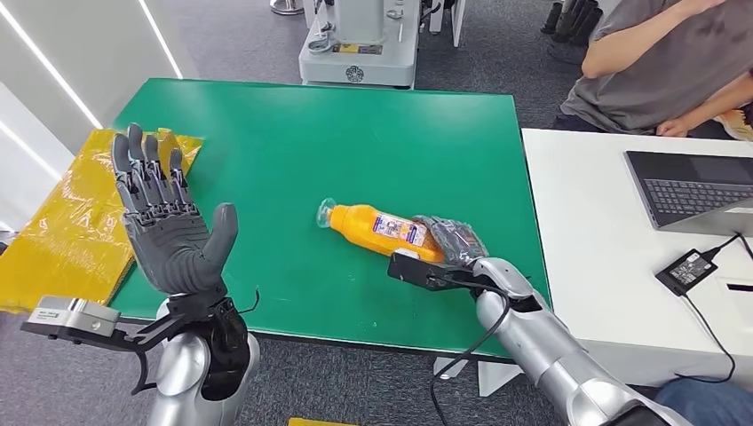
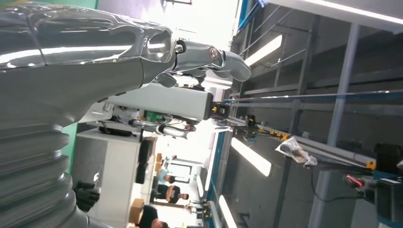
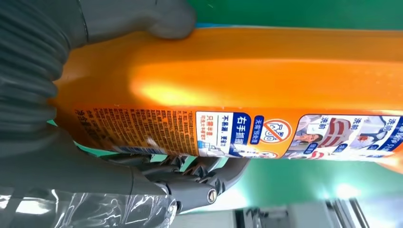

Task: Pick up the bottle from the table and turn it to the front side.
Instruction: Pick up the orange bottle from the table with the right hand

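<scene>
Here, from left to right, with the green table as the landmark:

Yellow sheet (image 1: pixel 67 209): a crinkled plastic sheet lying over the green table's left edge and hanging off it.

Left hand (image 1: pixel 164 217): raised above the table's near left corner, palm up and facing forward, fingers straight and spread apart, thumb out to the side. It holds nothing. In the left wrist view the fingers point out into the room, clear of any object.

Green table (image 1: pixel 355 133): a flat green top filling the middle of the head view.

Bottle (image 1: pixel 377 226): an orange detergent bottle with a clear cap, lying on its side on the table, toward the near right part. The cap points left; the base points right, into the right hand. A blue and white label runs along its side, shown close up in the right wrist view (image 3: pixel 266 85).

Right hand (image 1: pixel 453 241): at the bottle's base end, fingers curled around the body. In the right wrist view the thumb (image 3: pixel 138 19) presses one side and the dark fingers (image 3: pixel 199 175) wrap the opposite side, gripping it.

White desk (image 1: pixel 613 257): just beside the green table's right edge, carrying a laptop (image 1: pixel 693 191) and a black power adapter (image 1: pixel 688 271).

Person (image 1: pixel 657 62): seated beyond the white desk, in a grey shirt.
</scene>
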Controlling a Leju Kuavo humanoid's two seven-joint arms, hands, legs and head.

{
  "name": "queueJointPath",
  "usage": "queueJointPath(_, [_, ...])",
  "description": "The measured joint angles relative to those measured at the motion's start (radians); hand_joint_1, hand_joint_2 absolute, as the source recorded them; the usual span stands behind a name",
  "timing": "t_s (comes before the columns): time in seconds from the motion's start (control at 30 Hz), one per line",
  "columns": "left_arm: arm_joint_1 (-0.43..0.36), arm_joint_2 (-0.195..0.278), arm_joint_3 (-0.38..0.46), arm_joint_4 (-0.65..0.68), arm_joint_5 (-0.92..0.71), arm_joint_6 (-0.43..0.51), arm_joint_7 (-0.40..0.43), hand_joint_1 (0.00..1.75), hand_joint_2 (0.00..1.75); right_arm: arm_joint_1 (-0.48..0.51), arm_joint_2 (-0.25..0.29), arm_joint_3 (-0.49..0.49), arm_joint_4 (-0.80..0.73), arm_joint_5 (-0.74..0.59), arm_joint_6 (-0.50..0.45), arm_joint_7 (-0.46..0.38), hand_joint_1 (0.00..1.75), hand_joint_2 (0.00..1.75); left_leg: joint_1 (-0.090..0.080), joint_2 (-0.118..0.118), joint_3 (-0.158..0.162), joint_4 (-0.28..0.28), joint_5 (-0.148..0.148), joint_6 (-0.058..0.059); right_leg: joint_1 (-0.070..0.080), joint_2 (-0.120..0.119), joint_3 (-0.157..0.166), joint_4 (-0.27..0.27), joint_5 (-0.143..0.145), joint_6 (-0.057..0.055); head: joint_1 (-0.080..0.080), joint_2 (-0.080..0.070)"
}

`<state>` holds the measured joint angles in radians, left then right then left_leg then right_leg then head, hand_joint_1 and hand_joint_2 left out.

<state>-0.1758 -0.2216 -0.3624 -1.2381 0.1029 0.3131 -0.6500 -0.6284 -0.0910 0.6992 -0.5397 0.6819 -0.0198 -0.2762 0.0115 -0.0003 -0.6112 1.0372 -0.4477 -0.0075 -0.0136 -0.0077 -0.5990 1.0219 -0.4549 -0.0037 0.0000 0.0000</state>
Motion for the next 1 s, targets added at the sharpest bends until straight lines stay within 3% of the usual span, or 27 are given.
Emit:
queueJointPath(0.1, [0.002, 0.0, 0.0, -0.004, -0.004, 0.0, -0.004, 0.0, 1.75, 0.014, 0.019, -0.033, -0.043, -0.015, -0.071, -0.024, 1.75, 1.75, 0.0, 0.0, 0.0, 0.0, 0.0, 0.0, 0.0, 0.0, 0.0, 0.0, 0.0, 0.0, 0.0, 0.0])
queueJointPath(0.3, [0.003, 0.0, 0.001, -0.007, 0.002, 0.016, -0.021, 0.0, 1.75, 0.081, 0.062, -0.128, -0.189, -0.06, -0.331, -0.119, 1.75, 1.75, 0.0, 0.0, 0.0, 0.0, 0.0, 0.0, 0.0, 0.0, 0.0, 0.0, 0.0, 0.0, 0.0, 0.0])
queueJointPath(0.6, [0.003, 0.0, 0.004, -0.007, 0.003, 0.031, -0.032, 0.0, 1.75, 0.209, 0.104, -0.238, -0.38, -0.097, -0.577, -0.188, 1.75, 1.75, 0.0, 0.0, 0.0, 0.0, 0.0, 0.0, 0.0, 0.0, 0.0, 0.0, 0.0, 0.0, 0.0, 0.0])
queueJointPath(0.83, [-0.02, 0.0, 0.004, -0.004, -0.037, 0.001, -0.003, 0.0, 1.75, 0.284, 0.118, -0.268, -0.474, -0.103, -0.657, -0.279, 1.75, 1.75, 0.0, 0.0, 0.0, 0.0, 0.0, 0.0, 0.0, 0.0, 0.0, 0.0, 0.0, 0.0, 0.0, 0.0])
queueJointPath(1.0, [-0.082, 0.003, -0.036, 0.033, -0.125, -0.108, 0.106, 0.0, 1.75, 0.316, 0.139, -0.289, -0.548, -0.083, -0.662, -0.409, 1.75, 1.75, 0.0, 0.0, 0.0, 0.0, 0.0, 0.0, 0.0, 0.0, 0.0, 0.0, 0.0, 0.0, 0.0, 0.0])
